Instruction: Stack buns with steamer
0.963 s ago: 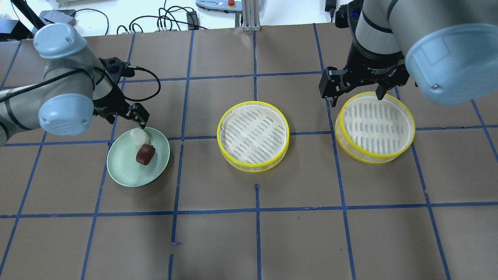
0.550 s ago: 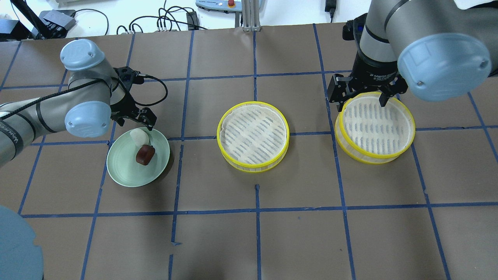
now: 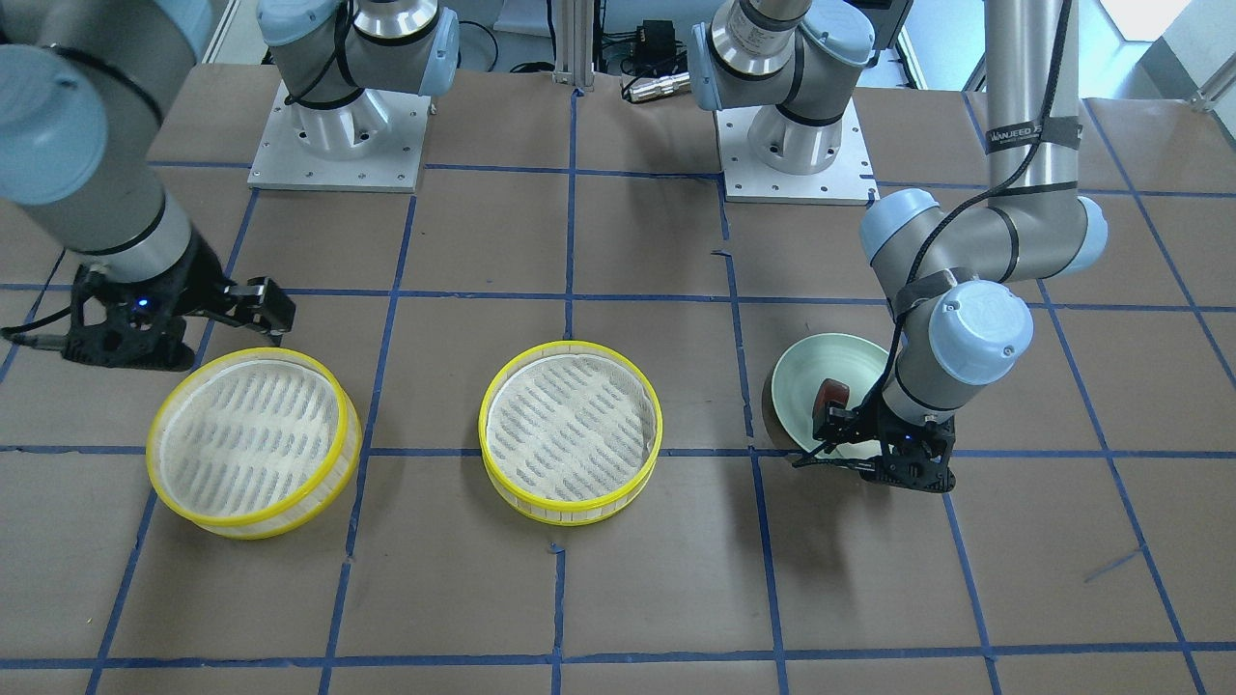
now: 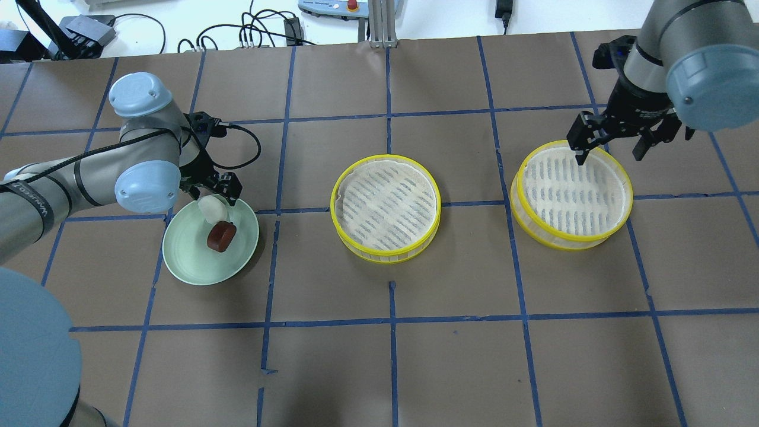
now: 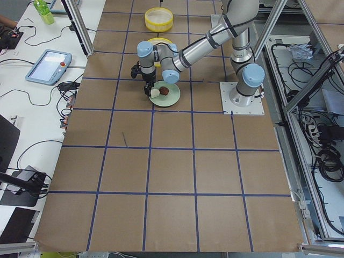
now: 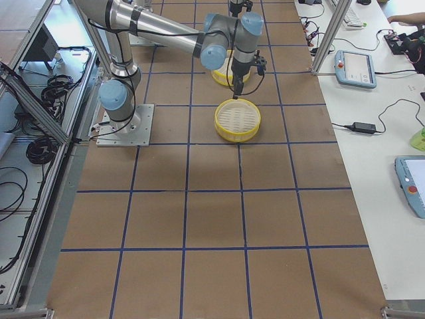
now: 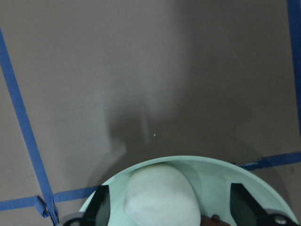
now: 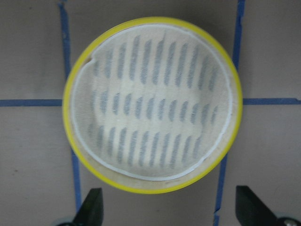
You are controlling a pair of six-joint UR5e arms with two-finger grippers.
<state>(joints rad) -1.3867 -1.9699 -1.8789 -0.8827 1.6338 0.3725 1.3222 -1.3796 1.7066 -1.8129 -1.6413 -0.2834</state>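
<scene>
Table top is a brown sheet [image 4: 391, 367]: matt, paper-like, lightly creased. The grid on it is blue tape strips [image 4: 450, 319], matt.

At left, the pale green round plate [image 4: 190, 261] is smooth and glossy, with reflections showing in the left wrist view. Ceramic or plastic, cannot tell.

- White rounded bun [image 4: 211, 207]: smooth, matt, dough-like.
- Reddish-brown rounded bun [image 4: 221, 235]: smooth, faint sheen.

Round yellow steamer trays, middle [image 4: 385, 252] and right [image 4: 572, 242], have glossy yellow plastic rims and paler slotted walls. Each is lined with white fine-woven cloth [image 8: 150, 103], matt, its edge puckered and dark slats showing through.

- Arm tubes [image 4: 89, 172]: grey, satin metal look.
- Joint caps [image 4: 148, 188]: pale blue smooth plastic.
- Left gripper [image 7: 172, 207] and right gripper [image 4: 609, 151]: black, matt.
- Base plates [image 3: 280, 174]: bare brushed metal.
</scene>
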